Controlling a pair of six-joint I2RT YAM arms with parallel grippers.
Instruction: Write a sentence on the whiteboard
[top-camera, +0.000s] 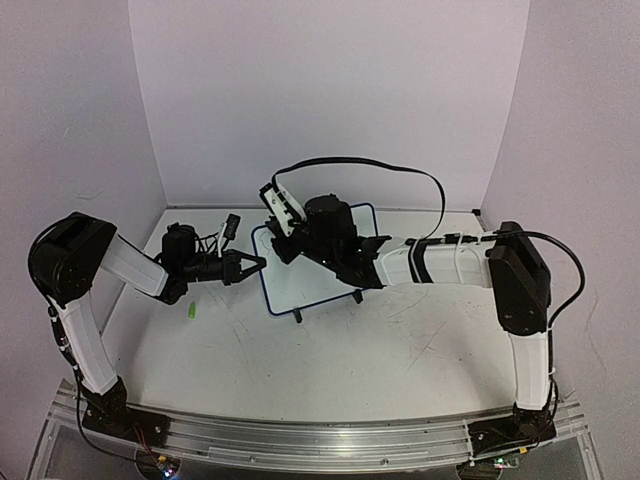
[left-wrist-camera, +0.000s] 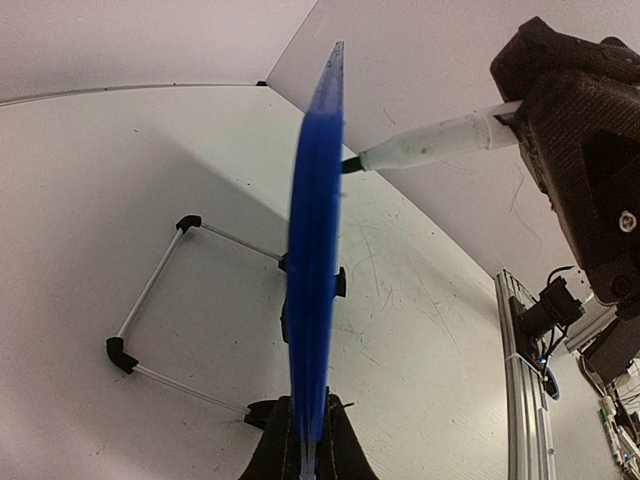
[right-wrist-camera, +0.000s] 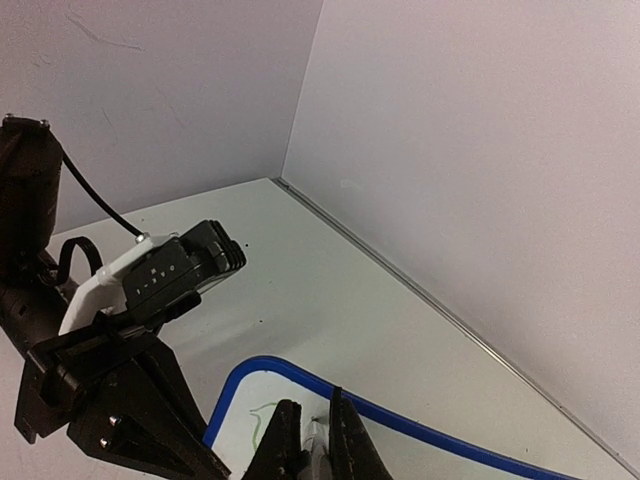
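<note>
Faintly, illegible green sentence (right-wrist-camera: 262, 420), whiteboard (right-wrist-camera: 270, 363), clamped pen (left-wrist-camera: 430, 145).

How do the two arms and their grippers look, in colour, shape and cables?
Left arm and right arm alternate white link covers with black joint housings. Left gripper and right gripper are black, with tapered fingers. A white bracket bearing small dark characters sits at the right wrist. A black cable loops over the right arm, whose forearm has black bands.

Blue-framed white whiteboard (top-camera: 300, 285)
</note>
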